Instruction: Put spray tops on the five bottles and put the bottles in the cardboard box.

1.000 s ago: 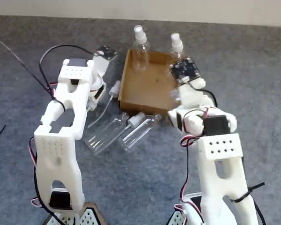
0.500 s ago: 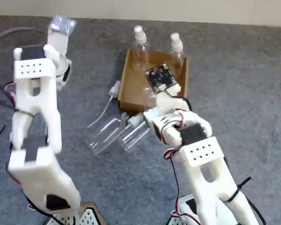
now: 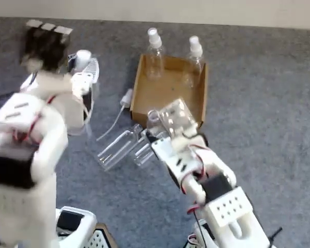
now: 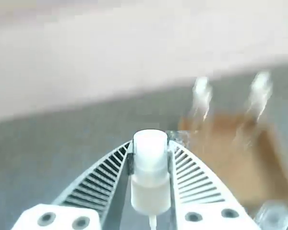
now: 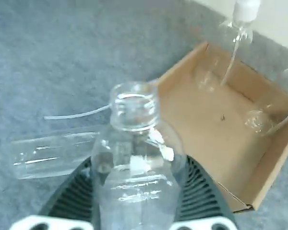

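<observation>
Brown cardboard box (image 3: 165, 93), high view: we see two capped clear bottles (image 3: 155, 54) standing inside | left wrist: left gripper (image 4: 150, 143) clamped on white spray top (image 4: 150, 191) | right wrist: right gripper (image 5: 134, 196) clasps uncapped clear plastic bottle (image 5: 134, 143) upright beside the box | we judge capping underway; next, align tube with neck.

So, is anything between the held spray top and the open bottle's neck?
Nothing visible does. The held spray top and the open bottle have free air between them; a loose spray top lies lower.
</observation>
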